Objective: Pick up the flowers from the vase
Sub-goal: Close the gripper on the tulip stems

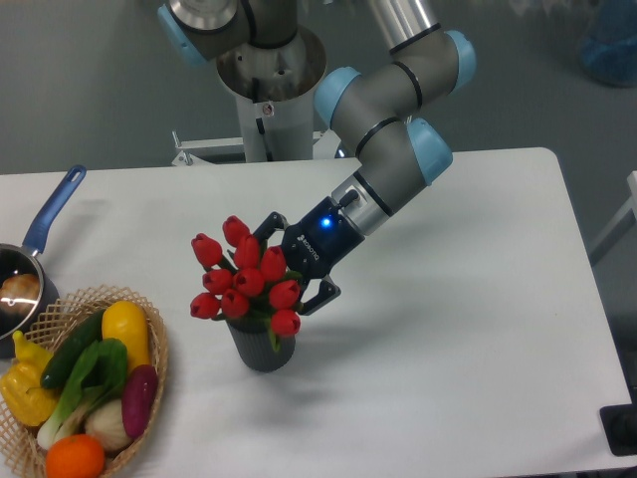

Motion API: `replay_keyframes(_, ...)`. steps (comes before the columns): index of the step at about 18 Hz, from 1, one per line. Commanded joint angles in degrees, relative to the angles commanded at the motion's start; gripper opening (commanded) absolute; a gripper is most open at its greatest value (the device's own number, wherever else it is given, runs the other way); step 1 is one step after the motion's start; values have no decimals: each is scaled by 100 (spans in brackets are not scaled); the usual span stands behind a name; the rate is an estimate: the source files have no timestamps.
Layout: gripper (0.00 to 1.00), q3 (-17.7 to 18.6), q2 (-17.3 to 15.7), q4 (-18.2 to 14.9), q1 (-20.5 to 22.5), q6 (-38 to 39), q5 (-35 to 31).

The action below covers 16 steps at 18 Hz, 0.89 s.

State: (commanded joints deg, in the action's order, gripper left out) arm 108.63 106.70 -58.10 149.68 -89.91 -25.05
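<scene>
We have the end effector [282, 267] closed round the tulips [242, 278], whose stems sit in the ribbed grey vase [261, 348]. Next, we judge, comes a straight lift until the stems leave its mouth.

claw [282, 264] reaching into red flowers [241, 280], dark ribbed vase [261, 348] on white table [458, 329], stems hidden

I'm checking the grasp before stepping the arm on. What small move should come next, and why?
Probably close the claw on the flowers before lifting. Its fingers sit on either side of the bunch, behind the buds, but whether they grip is hidden. The stems are in the vase, so lifting comes after.
</scene>
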Motion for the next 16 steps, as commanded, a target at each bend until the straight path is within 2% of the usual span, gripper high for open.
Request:
replay_keyframes(7, 55, 35, 44, 0, -18, -17, 80)
replay_keyframes(16, 49, 132, 44, 0, 35, -158, 88)
